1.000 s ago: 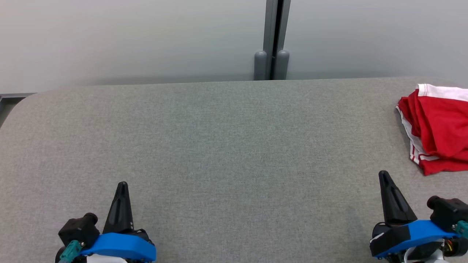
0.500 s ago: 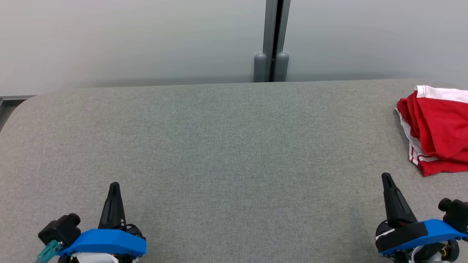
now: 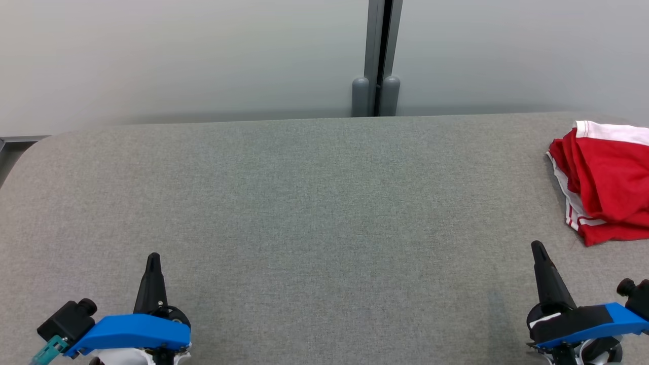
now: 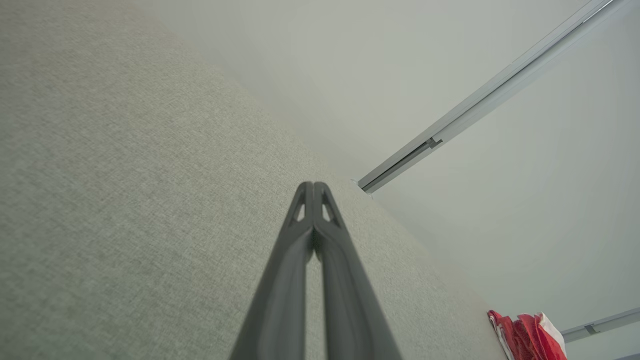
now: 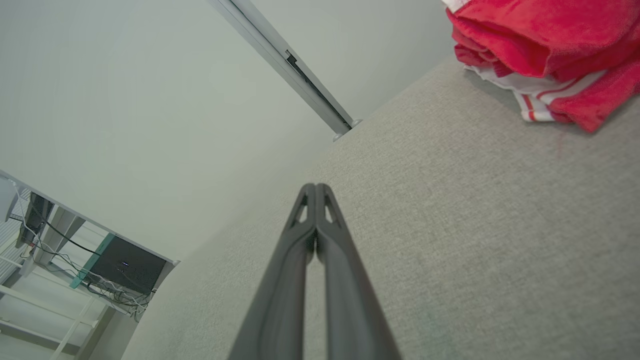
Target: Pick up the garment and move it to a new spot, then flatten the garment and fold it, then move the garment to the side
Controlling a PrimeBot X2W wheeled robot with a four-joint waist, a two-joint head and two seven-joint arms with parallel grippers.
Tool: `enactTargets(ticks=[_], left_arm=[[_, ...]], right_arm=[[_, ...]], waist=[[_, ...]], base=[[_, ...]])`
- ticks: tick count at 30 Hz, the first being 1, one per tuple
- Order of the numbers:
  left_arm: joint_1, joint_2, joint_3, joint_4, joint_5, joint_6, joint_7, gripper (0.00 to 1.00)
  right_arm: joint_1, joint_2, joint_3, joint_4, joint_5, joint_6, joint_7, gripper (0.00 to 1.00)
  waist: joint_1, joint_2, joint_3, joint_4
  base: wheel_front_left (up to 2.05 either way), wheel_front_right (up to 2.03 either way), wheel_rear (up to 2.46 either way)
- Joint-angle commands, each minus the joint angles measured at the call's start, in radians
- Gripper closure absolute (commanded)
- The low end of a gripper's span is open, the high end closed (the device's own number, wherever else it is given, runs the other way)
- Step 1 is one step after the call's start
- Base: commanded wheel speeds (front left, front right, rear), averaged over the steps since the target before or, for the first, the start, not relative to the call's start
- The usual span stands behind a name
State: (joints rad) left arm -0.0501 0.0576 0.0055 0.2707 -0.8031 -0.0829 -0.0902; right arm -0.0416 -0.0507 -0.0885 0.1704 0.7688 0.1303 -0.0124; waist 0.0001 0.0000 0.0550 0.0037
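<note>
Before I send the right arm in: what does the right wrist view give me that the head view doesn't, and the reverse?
Right wrist view: a close look at the bunched red garment with white striped trim, plus a dark box with cables off past the grey fabric table. Head view: the left gripper and the table's rounded left corner. Both: the garment at the table's right, the grey wall post, and the right gripper, fingers shut, apart from the garment.
</note>
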Motion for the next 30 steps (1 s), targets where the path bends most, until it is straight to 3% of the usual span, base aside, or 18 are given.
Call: enactTargets(ticks=[1, 30], left_arm=[[-0.032, 0.002, 0.009, -0.016, -0.031, -0.007, 0.006, 1.00], [-0.046, -0.002, 0.053, -0.021, -0.364, -0.025, 0.092, 1.00]], right_arm=[[-0.029, -0.001, -0.004, -0.008, 0.033, 0.000, 0.004, 1.00], [-0.048, -0.001, -0.014, 0.027, 0.381, 0.000, 0.057, 1.00]], waist=[[0.0000, 0.0000, -0.001, 0.000], [-0.0001, 0.0000, -0.018, -0.001]], base=[[0.00, 0.00, 0.00], [0.00, 0.00, 0.00]])
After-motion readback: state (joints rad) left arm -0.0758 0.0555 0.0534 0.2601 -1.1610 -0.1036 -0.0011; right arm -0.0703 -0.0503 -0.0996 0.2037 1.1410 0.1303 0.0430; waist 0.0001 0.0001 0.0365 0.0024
